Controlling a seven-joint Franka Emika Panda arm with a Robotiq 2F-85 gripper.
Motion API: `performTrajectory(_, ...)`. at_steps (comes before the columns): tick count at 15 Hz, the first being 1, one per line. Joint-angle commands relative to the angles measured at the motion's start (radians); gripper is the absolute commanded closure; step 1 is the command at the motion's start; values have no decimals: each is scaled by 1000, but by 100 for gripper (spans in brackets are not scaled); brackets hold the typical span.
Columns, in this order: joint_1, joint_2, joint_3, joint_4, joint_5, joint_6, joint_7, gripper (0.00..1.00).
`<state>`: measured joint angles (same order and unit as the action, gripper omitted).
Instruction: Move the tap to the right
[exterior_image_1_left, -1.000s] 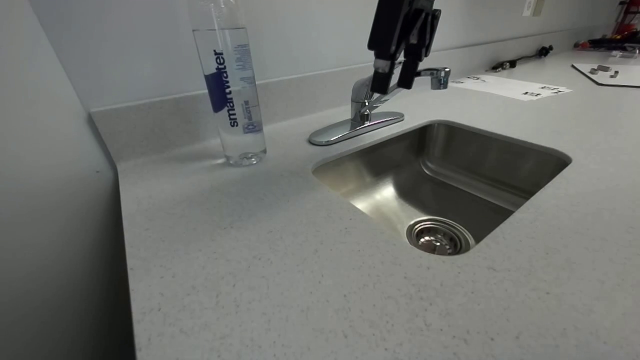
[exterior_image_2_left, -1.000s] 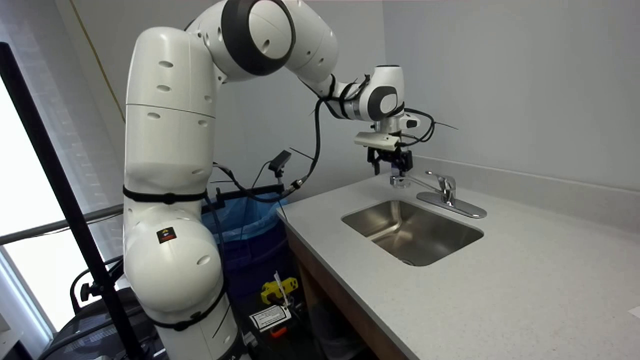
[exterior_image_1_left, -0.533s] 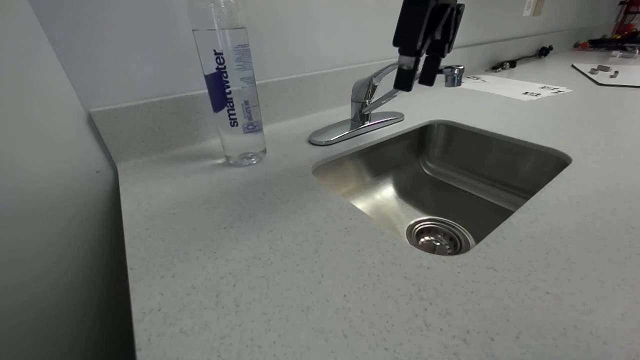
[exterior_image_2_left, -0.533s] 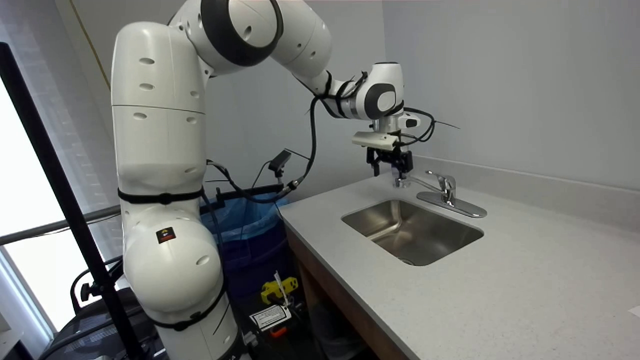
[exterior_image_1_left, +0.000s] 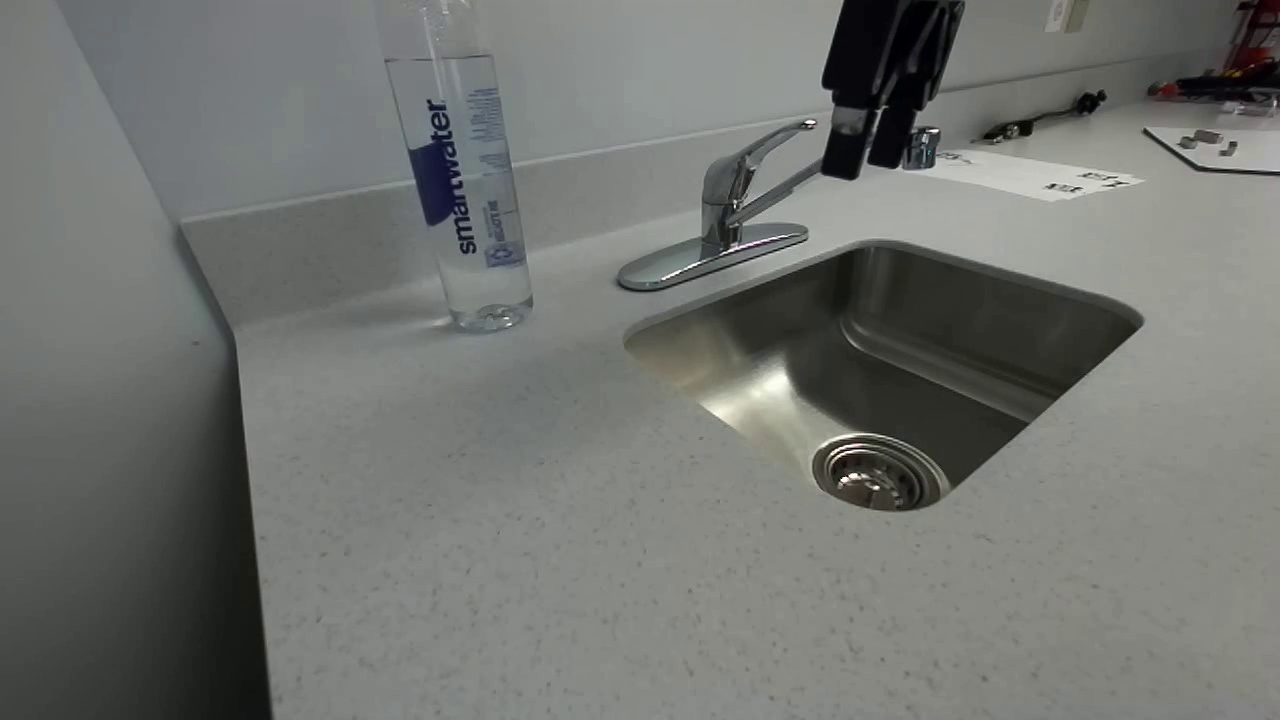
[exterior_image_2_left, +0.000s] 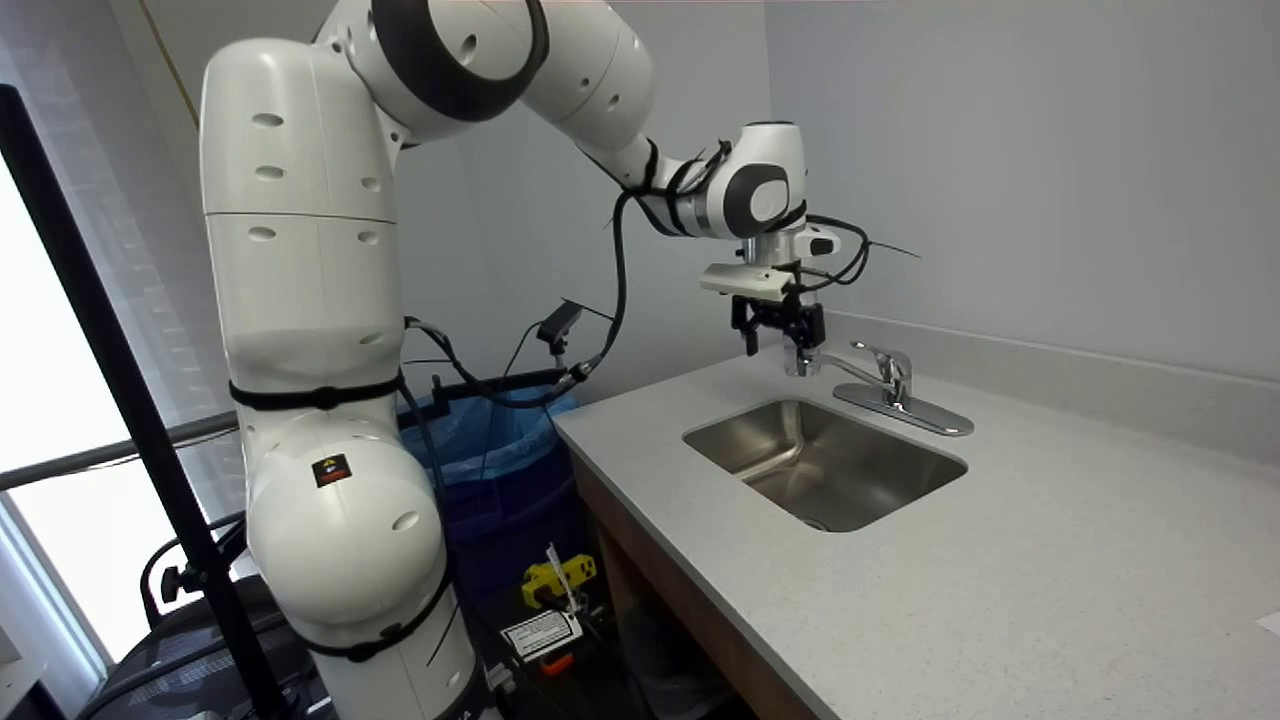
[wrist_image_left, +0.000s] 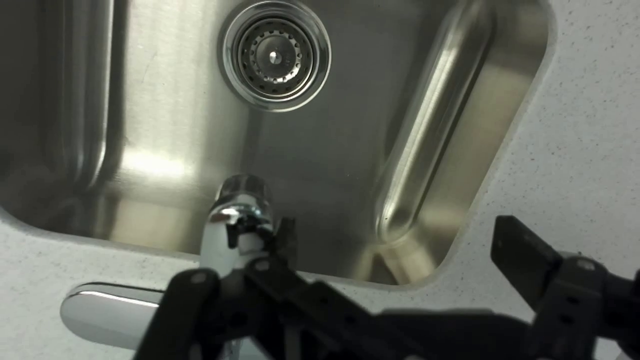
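Fingers stood wide apart. Single-lever chrome tap sat on the bench; wrist view put its spout at 9 o'clock of the gap, axis toward 12, contact unclear. Likely needed pushing toward 9.

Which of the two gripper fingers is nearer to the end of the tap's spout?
The finger at left in the wrist view: it overlaps the spout's end, whereas the finger at right appears over the countertop, well apart.
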<state>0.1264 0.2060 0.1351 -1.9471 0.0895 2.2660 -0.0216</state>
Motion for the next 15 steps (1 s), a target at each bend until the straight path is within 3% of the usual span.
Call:
performTrajectory(1, -6, -48, -3, -37, 6, 1, -9, 0)
performTrajectory(10, -1, -184, -5, -31, -19, 19, 22, 0)
performTrajectory(15, -14, -268, -29, -84, -108, 66, 144, 0)
